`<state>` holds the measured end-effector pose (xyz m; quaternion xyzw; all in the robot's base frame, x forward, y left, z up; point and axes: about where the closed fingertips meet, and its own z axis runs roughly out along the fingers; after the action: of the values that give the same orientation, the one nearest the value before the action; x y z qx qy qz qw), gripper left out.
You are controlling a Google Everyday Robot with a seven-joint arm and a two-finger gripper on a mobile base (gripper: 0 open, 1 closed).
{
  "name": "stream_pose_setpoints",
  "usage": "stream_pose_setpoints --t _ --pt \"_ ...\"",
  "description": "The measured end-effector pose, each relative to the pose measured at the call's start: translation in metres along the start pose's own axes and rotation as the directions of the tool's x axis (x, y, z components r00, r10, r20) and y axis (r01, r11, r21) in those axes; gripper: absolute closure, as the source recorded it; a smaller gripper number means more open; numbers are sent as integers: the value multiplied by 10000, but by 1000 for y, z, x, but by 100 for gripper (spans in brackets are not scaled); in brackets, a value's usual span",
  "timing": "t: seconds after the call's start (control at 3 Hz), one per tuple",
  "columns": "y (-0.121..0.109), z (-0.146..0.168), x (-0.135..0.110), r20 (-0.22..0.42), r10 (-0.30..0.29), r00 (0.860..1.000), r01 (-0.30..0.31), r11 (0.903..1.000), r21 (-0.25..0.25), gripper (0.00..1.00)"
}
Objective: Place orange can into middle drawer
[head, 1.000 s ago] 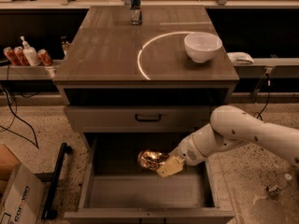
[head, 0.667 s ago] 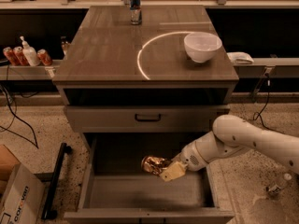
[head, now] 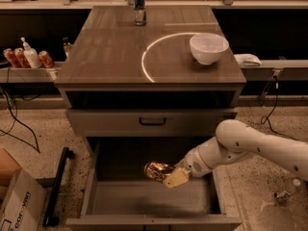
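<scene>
One orange can (head: 154,170), right end hidden by the gripper (head: 167,176), fingers clamped on it, inside the open middle drawer (head: 89,196); arm cut off right; one white bowl (head: 208,47), three red cans (head: 45,59)

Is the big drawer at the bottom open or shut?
Open. The middle drawer is pulled out, its flat bottom showing. The tool holds the orange can over it.

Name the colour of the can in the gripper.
Shiny golden-orange, camera view; gripper holds can over the drawer.
</scene>
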<state>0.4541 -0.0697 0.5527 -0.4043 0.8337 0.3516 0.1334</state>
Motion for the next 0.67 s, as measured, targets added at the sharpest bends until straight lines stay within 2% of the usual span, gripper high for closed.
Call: stream_pose_setpoints --t 0.67 --pt "-28 47 5 241 -264 9994 266 9996 -75 100"
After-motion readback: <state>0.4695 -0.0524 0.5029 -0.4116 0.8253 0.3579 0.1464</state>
